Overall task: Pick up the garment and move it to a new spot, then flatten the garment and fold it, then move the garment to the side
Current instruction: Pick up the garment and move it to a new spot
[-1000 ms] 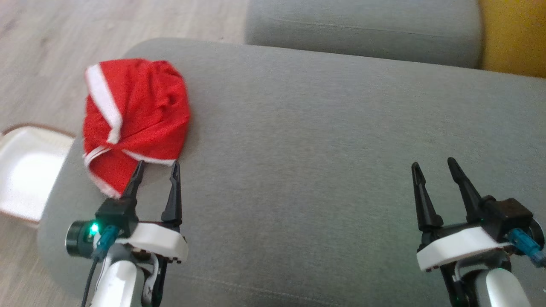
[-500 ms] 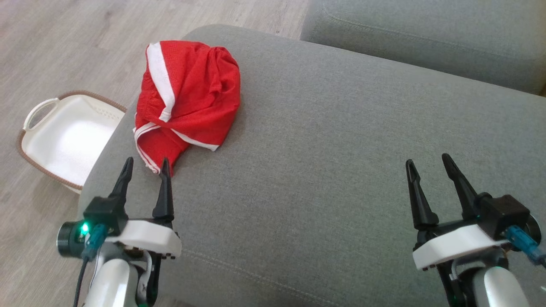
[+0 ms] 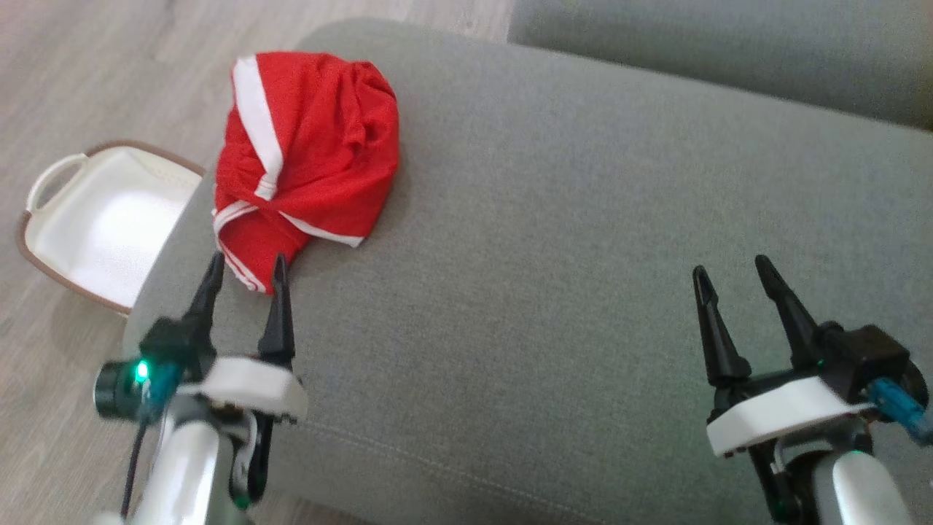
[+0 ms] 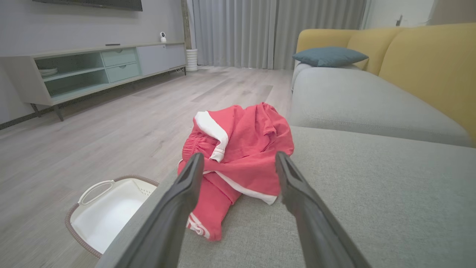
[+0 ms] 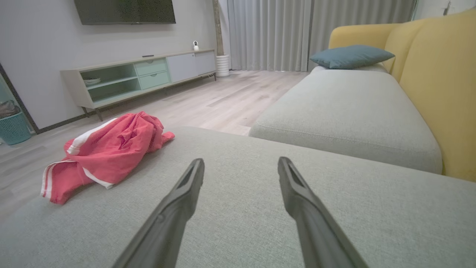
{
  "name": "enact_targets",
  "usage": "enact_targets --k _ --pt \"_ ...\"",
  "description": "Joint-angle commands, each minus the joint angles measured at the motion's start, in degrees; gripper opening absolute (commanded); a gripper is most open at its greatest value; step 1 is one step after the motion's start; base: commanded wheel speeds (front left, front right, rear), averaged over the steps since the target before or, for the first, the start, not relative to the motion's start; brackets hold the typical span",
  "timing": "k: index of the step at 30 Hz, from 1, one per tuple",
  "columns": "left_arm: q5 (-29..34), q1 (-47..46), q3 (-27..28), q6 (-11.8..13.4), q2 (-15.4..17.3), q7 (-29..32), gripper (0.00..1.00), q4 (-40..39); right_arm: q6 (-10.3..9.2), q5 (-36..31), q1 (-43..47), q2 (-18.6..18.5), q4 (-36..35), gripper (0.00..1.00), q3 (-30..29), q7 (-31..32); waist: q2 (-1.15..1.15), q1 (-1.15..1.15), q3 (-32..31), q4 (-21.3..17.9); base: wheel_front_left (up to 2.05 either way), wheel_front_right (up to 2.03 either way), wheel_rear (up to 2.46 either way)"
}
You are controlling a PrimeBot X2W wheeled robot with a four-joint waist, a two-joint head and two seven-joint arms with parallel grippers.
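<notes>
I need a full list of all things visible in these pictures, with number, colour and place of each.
seat cushion: 2, grey, one nearest the robot, one beyond
red shorts: 1, red with white stripes, crumpled at the near cushion's left end
basket: 1, white with brown rim, on the floor beside the near cushion
sofa back: 1, yellow, behind the cushions
pillow: 1, blue-grey, at the sofa's far end
TV cabinet: 1, pale with green compartments, against the wall
television: 1, dark, above the cabinet
curtains: 1 set, grey, room's far end
left gripper: 1, dark, open, at the shorts' near corner
right gripper: 1, dark, open, over bare cushion
</notes>
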Motion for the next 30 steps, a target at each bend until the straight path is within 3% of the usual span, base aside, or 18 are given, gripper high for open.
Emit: enact_targets --k 1,7,16,26,27,28,29,30 --pt "-0.21 -5.96 1.75 -0.36 1.37 0.43 1.0 -0.4 0.23 -0.15 -3.38 -1.36 -2.97 1.0 1.27 0.59 0.0 0.0 3.11 -1.12 0.0 0.0 0.0" --pt "-2.2 -16.06 3.21 -1.55 2.6 3.87 1.0 6.24 0.23 -0.56 -5.78 -3.7 -5.9 1.0 1.47 2.81 0.0 0.0 10.52 -3.26 0.0 0.0 0.0" --pt "-4.21 -32.53 5.77 -2.61 7.22 9.34 1.0 25.28 0.23 0.08 -8.89 -6.35 -8.22 1.0 2.99 4.74 0.0 0.0 18.54 -6.6 0.0 0.0 0.0" --pt "-4.94 -41.38 6.61 -1.91 10.38 13.35 1.0 39.38 0.23 0.34 -9.63 -7.23 -8.91 1.0 2.93 5.26 0.0 0.0 21.17 -7.61 0.0 0.0 0.0" --pt "-4.89 -41.98 6.44 -1.9 10.57 14.16 0.77 40.71 0.23 0.32 -9.69 -7.23 -8.93 1.0 2.96 5.3 0.0 0.0 21.28 -7.64 0.0 0.0 0.0" --pt "-4.93 -42.56 6.35 -1.97 10.73 14.52 0.44 41.72 0.23 0.32 -9.75 -7.2 -8.96 1.0 2.98 5.37 0.0 0.0 21.38 -7.65 0.0 0.0 0.0" --pt "-4.68 -43.11 6.09 -1.93 11.04 14.44 0.0 42.48 0.23 0.33 -9.83 -7.18 -8.99 1.0 2.97 5.44 0.0 0.0 21.49 -7.63 0.0 0.0 0.0" --pt "-4.41 -43.61 5.83 -1.85 11.36 14.06 0.0 43.05 0.23 0.33 -9.94 -7.18 -9.05 1.0 2.97 5.5 0.0 0.0 21.64 -7.62 0.0 0.0 0.0"
